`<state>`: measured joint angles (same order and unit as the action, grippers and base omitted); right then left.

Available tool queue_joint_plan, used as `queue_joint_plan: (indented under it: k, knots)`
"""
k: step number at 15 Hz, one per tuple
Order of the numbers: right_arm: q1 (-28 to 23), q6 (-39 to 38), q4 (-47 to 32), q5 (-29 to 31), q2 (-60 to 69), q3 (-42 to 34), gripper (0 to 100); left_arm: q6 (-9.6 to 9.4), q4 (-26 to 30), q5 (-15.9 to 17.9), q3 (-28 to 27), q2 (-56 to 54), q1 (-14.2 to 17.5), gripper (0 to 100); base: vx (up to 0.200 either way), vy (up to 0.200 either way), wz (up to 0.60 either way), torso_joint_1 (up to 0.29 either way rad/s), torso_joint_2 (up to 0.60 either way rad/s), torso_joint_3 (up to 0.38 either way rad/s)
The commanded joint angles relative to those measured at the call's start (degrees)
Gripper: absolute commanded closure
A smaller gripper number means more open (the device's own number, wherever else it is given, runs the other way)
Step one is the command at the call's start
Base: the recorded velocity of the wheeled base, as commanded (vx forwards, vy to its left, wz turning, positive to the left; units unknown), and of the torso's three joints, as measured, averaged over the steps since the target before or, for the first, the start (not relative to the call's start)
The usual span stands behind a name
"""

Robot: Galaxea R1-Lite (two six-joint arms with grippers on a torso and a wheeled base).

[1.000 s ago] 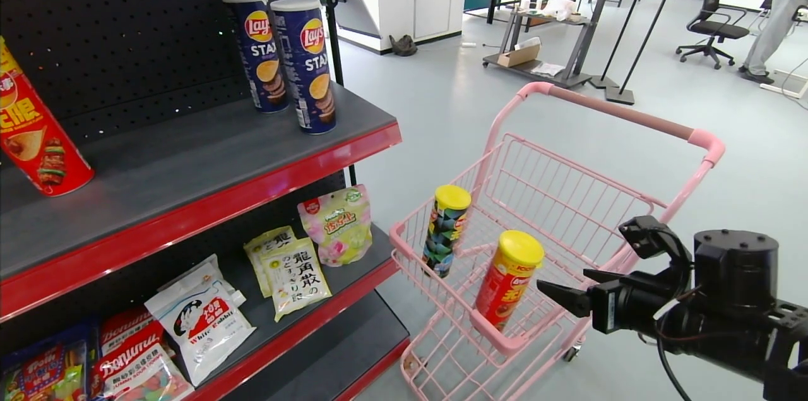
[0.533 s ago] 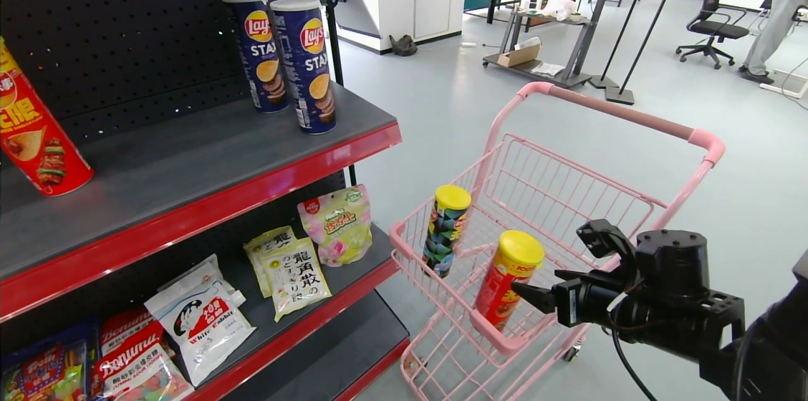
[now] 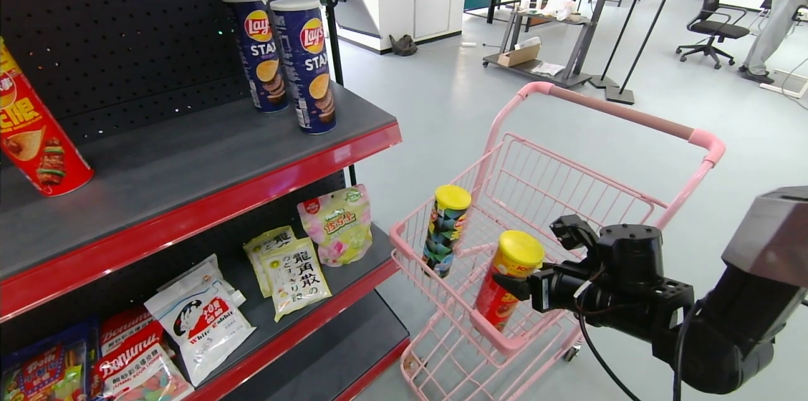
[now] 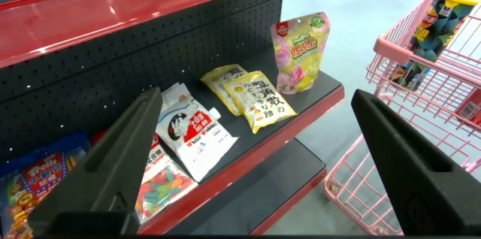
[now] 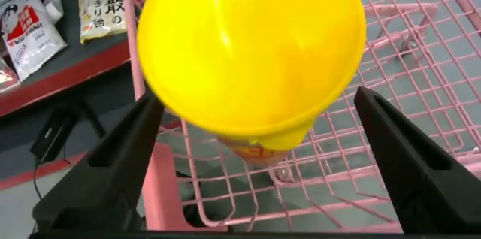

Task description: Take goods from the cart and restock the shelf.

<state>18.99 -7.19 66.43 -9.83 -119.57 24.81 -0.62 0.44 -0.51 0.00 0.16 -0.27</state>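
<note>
A red chip can with a yellow lid [image 3: 503,287] stands tilted at the near corner of the pink cart [image 3: 606,107]. My right gripper [image 3: 530,259] is open at the can's top, one finger on each side, and does not grip it. In the right wrist view the yellow lid [image 5: 248,43] sits between the open right gripper [image 5: 257,96]. A dark patterned can [image 3: 445,230] stands further in the cart. My left gripper [image 4: 255,96] is open and holds nothing, facing the lower shelf [image 4: 301,111].
The top shelf [image 3: 189,161] carries two blue chip cans [image 3: 303,66] at its right end and a red can [image 3: 35,136] at the left, with bare board between. Snack bags [image 3: 293,271] lean on the lower shelf. Stands and an office chair [image 3: 710,22] are far behind the cart.
My right arm has moved left toward the red can. Its open fingers went from well right of the can to either side of the lid. Cans and cart stayed put.
</note>
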Motion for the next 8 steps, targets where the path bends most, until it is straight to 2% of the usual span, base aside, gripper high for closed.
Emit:
queue_joint_plan:
  k: [1,3,7,8]
  knots:
    - [-0.1,0.07,1.95,0.25,-4.18,1.21,0,0.01,0.0,-0.02,0.0,0.02,0.0,0,0.0,0.0,0.0,0.0,0.0,0.0]
    - [-0.01,0.07,6.87,2.0,-7.61,2.35,0,0.01,0.0,-0.02,0.0,0.02,0.0,0,0.0,0.0,0.0,0.0,0.0,0.0]
    - [0.61,0.07,7.4,2.09,-8.58,4.2,0,0.01,0.0,-0.02,0.0,0.02,0.0,0,0.0,0.0,0.0,0.0,0.0,0.0]
    - [1.13,0.07,7.4,2.09,-8.67,4.37,100,0.01,0.0,-0.02,0.0,0.02,0.0,0,0.0,0.0,0.0,0.0,0.0,0.0]
